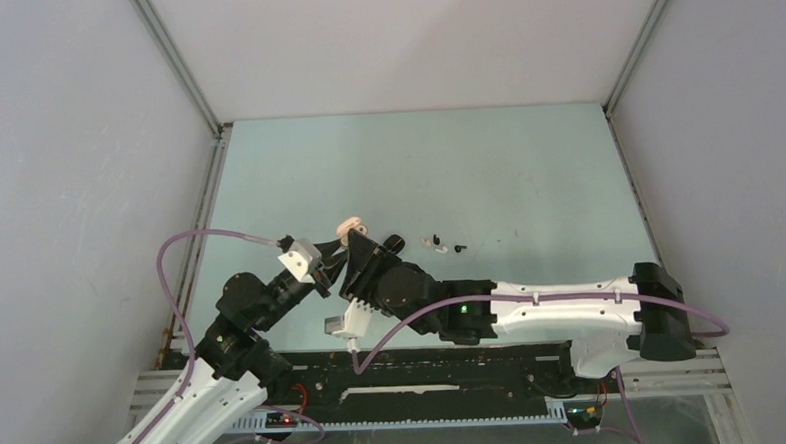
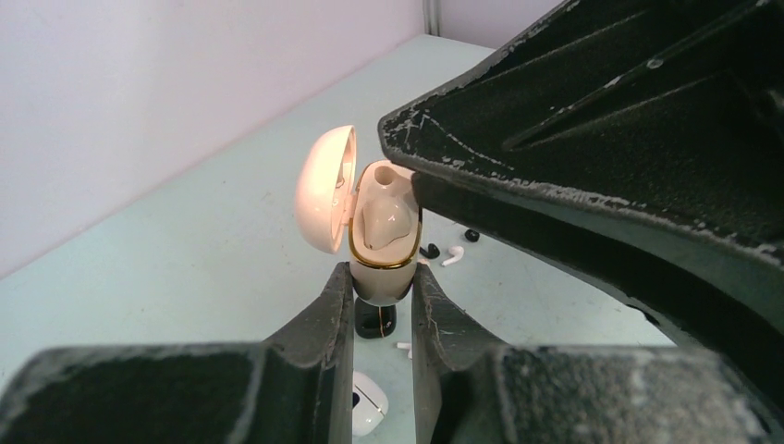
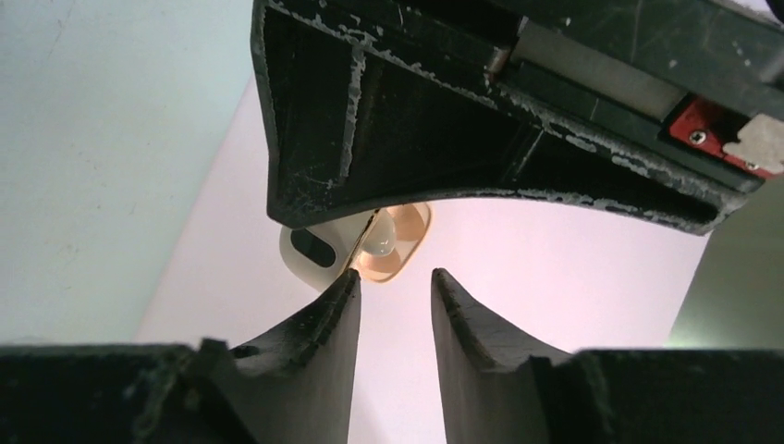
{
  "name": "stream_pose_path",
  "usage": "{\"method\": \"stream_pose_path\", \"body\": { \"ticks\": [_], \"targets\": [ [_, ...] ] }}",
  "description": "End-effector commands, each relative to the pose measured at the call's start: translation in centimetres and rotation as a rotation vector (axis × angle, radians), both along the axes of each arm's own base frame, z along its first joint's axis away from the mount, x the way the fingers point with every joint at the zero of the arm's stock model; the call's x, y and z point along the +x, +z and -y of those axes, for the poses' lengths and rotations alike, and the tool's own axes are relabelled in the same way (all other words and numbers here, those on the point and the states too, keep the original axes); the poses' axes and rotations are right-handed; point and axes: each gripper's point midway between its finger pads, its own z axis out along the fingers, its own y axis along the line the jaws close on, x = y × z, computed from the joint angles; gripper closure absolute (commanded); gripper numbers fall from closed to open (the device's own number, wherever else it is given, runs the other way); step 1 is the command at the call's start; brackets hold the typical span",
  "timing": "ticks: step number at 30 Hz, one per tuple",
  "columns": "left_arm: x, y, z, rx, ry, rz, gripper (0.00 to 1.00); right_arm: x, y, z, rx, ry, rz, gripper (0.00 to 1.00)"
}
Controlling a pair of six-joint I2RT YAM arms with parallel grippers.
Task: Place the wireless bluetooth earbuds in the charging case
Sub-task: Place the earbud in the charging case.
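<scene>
The top camera hangs high above the open case [image 1: 350,227], set back past the near edge of the table [image 1: 487,168]. It faces down and forward, so the case shows small and far. The left wrist camera sits right beside the case on its left, facing across the table past it. The right wrist camera sits close on the case's right, facing the side wall [image 3: 555,268]. All three views share the case.

Case [image 2: 380,239] in left hand [image 2: 382,280], earbuds [image 1: 442,245] to right

Beige charging case [image 2: 384,231], gold rim; pale mint table [image 1: 487,168]; loose earbuds [image 1: 440,247] white, black.
</scene>
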Motion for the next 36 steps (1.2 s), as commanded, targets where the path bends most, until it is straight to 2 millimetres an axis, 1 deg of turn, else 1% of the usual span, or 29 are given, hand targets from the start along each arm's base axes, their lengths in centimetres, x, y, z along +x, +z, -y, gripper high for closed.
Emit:
{"method": "stream_pose_path", "body": {
  "ticks": [1, 5, 6, 8, 9, 11, 13, 15, 17, 18, 20, 22, 25, 27, 28, 29, 30, 32, 33, 35, 36],
  "targets": [
    [-0.1, 2.2, 0.0, -0.05, -0.005, 0.072, 1.0, -0.3, 2.5, 1.4, 0.031, -0.023, -0.027, 0.61],
    [-0.2, 2.1, 0.1, -0.051, -0.01, 0.068, 1.0, -0.5, 2.7, 1.6, 0.041, -0.034, -0.063, 0.56],
    [-0.2, 2.1, 0.1, -0.05, -0.012, 0.068, 1.0, -0.5, 3.1, 1.8, 0.049, -0.04, -0.068, 0.56],
    [-0.1, 2.0, 0.1, -0.051, -0.011, 0.065, 1.0, -0.6, 3.5, 2.5, 0.044, -0.052, -0.093, 0.55],
    [-0.1, 2.0, 0.1, -0.052, -0.009, 0.064, 1.0, -0.7, 4.0, 2.9, 0.058, -0.058, -0.116, 0.55],
    [-0.1, 2.0, 0.1, -0.052, -0.01, 0.062, 1.0, -0.5, 5.2, 4.3, 0.105, -0.095, -0.194, 0.53],
    [-0.1, 1.9, 0.2, -0.052, -0.011, 0.06, 1.0, -0.1, 6.3, 6.0, 0.14, -0.137, -0.27, 0.52],
    [-0.1, 1.9, 0.2, -0.054, -0.013, 0.058, 1.0, 1.2, 7.3, 8.2, 0.177, -0.188, -0.337, 0.51],
    [-0.2, 1.8, 0.4, -0.056, -0.02, 0.054, 1.0, 2.4, 7.0, 10.6, 0.195, -0.225, -0.437, 0.51],
    [-0.2, 1.7, 0.5, -0.055, -0.027, 0.051, 1.0, 2.9, 7.2, 11.8, 0.219, -0.227, -0.517, 0.51],
    [-0.4, 1.7, 0.6, -0.059, -0.039, 0.05, 1.0, 5.0, 6.4, 14.8, 0.311, -0.281, -0.713, 0.5],
    [-0.5, 1.6, 0.8, -0.06, -0.051, 0.049, 1.0, 7.4, 4.9, 17.8, 0.409, -0.354, -0.871, 0.49],
    [-0.7, 1.3, 1.3, -0.059, -0.078, 0.045, 1.0, 10.8, 2.7, 21.7, 0.572, -0.449, -1.023, 0.49],
    [-0.8, 1.0, 1.6, -0.051, -0.095, 0.033, 1.0, 12.4, 1.2, 23.6, 0.687, -0.496, -1.142, 0.49],
    [-0.8, 0.8, 1.8, -0.047, -0.103, 0.025, 1.0, 13.6, 0.2, 25.4, 0.757, -0.548, -1.194, 0.49],
    [-0.8, 0.7, 2.0, -0.044, -0.112, 0.018, 1.0, 14.6, -0.4, 26.4, 0.818, -0.572, -1.241, 0.49],
    [-0.9, 0.5, 2.2, -0.042, -0.122, 0.012, 1.0, 15.5, -1.5, 27.5, 0.88, -0.611, -1.296, 0.49],
    [-1.1, 0.4, 2.5, -0.041, -0.143, 0.007, 1.0, 17.2, -3.2, 29.1, 0.995, -0.686, -1.387, 0.5],
    [-1.2, 0.4, 2.6, -0.042, -0.151, 0.005, 1.0, 17.9, -4.1, 29.4, 1.041, -0.723, -1.437, 0.5],
    [-1.3, 0.4, 2.7, -0.047, -0.164, 0.002, 1.0, 18.7, -6.0, 29.4, 1.102, -0.783, -1.516, 0.5],
    [-1.4, 0.3, 2.8, -0.048, -0.167, -0.001, 1.0, 19.1, -6.9, 29.1, 1.118, -0.797, -1.543, 0.51]
  ]
}}
